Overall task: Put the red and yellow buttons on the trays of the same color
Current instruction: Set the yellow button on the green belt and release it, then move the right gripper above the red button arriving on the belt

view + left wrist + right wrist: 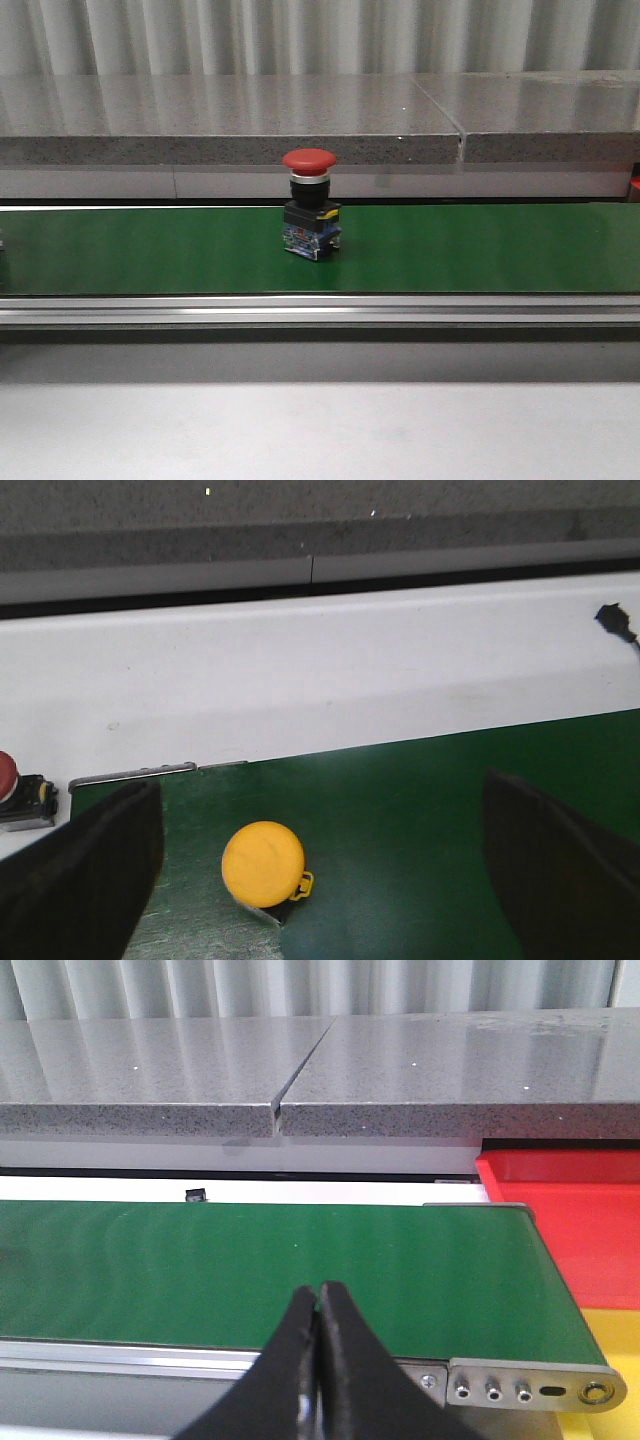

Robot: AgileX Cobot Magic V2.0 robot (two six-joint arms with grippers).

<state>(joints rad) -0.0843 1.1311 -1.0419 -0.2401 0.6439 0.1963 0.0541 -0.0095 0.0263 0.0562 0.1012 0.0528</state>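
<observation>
The green belt (480, 250) looks smooth and flat, with the grey counter (230, 125) behind it. The red tray (580, 1210) lies past the belt's end, at 3 o'clock in the right wrist view. The red button (311, 215) stands upright mid-belt: rigid, light, probably top-heavy, best pinched at its black collar. The yellow button (264, 860) sits between the wide-open, empty left gripper (320, 880). The right gripper (318, 1360) is closed, empty.

The left gripper (320, 880) is spread wide, while the right gripper (318, 1360) is fully closed, empty.

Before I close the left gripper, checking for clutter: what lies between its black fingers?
Left wrist view: only the yellow round-capped button on green conveyor belt; fingers spread wide.
</observation>
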